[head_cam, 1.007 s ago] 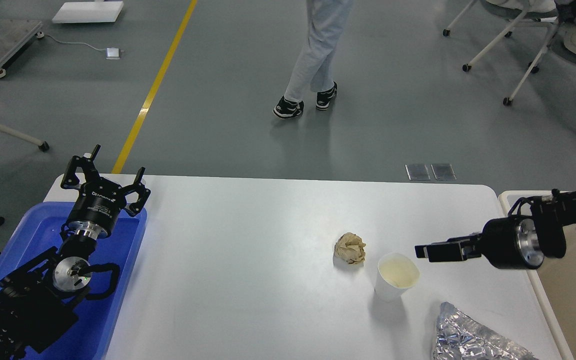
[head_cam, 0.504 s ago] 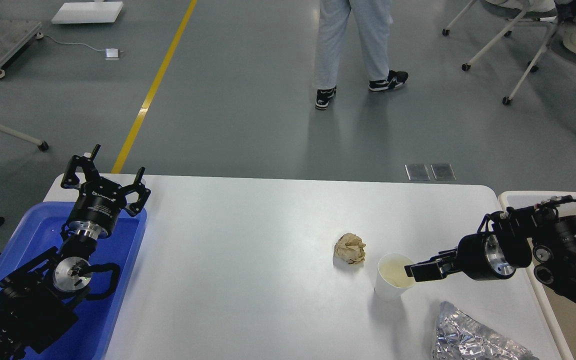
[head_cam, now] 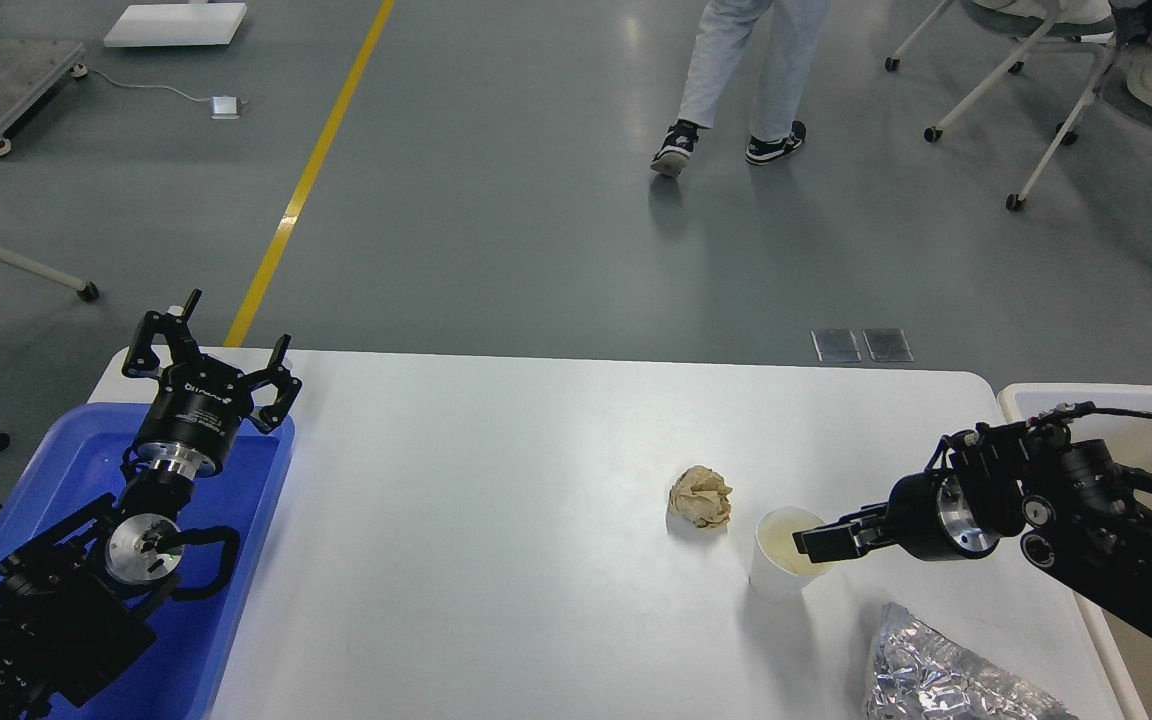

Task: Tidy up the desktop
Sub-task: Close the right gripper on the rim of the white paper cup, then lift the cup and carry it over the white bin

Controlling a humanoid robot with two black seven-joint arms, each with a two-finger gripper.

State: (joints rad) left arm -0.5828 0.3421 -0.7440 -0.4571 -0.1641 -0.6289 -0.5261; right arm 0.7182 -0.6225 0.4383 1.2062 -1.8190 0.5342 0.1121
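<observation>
The white desktop [head_cam: 496,480] holds a crumpled brown paper ball [head_cam: 701,497], a white paper cup [head_cam: 772,580] just right of it, and a crinkled silver foil bag [head_cam: 936,680] at the front right. My right gripper [head_cam: 811,543] comes in from the right and its tip is at the right side of the cup's rim, over the opening. It is seen side-on and dark, so its fingers cannot be told apart. My left gripper [head_cam: 211,345] is open and empty, above the far corner of the blue tray.
A blue plastic tray [head_cam: 246,560] lies along the desktop's left edge under my left arm. A beige-white tub [head_cam: 1036,392] stands at the right edge. A person [head_cam: 751,70] walks on the floor beyond the table; wheeled chairs stand at the far right.
My right gripper has moved left and down from beside the cup to its rim. The left arm has not moved. The person has walked to the right and farther away.
</observation>
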